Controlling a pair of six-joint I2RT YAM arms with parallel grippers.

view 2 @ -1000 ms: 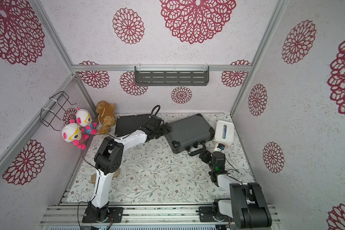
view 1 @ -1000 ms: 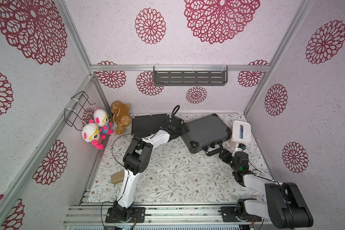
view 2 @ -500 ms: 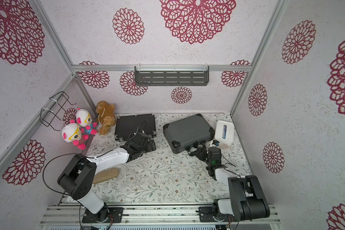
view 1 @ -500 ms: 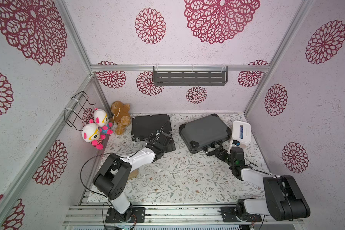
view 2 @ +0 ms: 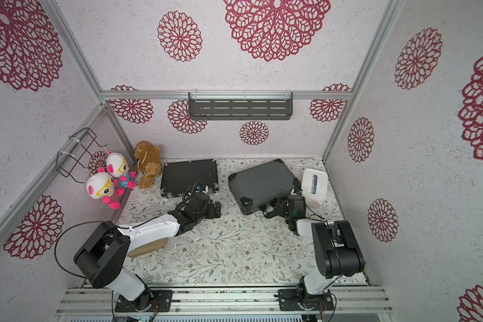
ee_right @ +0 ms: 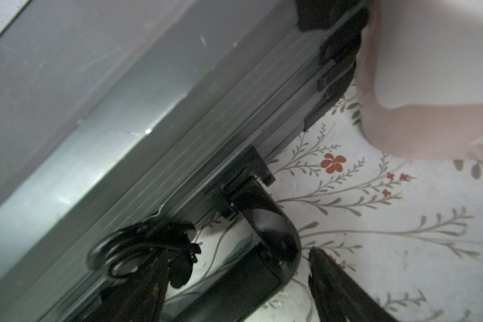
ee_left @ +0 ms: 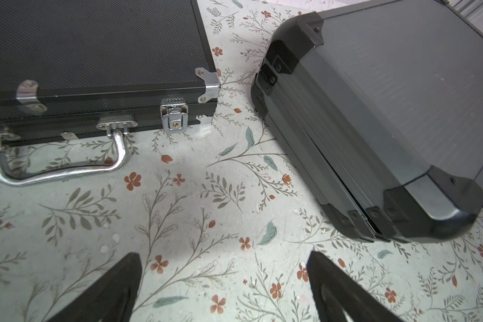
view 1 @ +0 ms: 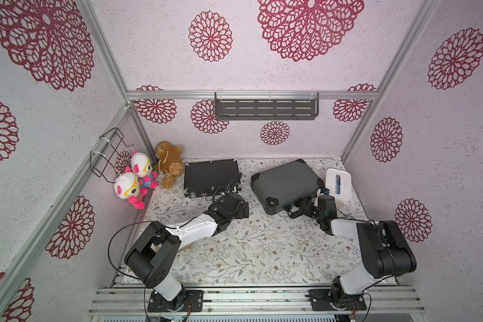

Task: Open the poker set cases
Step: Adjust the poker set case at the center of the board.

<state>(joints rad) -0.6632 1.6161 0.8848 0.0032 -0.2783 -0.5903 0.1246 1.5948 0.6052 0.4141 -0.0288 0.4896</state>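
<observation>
In both top views, a thin black textured case (view 1: 211, 175), centre, and a thicker dark grey metal case (view 1: 285, 181), right of it, are seen shut. Left wrist: the wide, empty left gripper (ee_left: 223, 255) is aimed at bare tablecloth in front of the gap between the cases. Right wrist: the right gripper (ee_right: 237, 251) is held open at the glossy black handle (ee_right: 273, 223).

The left arm (view 1: 191, 230) has a white link dotted with small dark screws, set between bulky black joint housings (view 1: 151, 256), and a second white segment (view 1: 166, 284) above its black base plate (view 1: 176, 301). A thin black cable (view 1: 109, 249) loops beside the elbow, and a thicker ribbed hose (view 1: 229, 181) arches over the black wrist. The right arm (view 1: 346, 228) is built alike, with white links, a blocky black joint (view 1: 385, 248) and a small green light (view 1: 324, 213) near the wrist. The left gripper (ee_left: 224, 254) has two black fingers (ee_left: 106, 290) tapering to wedges
</observation>
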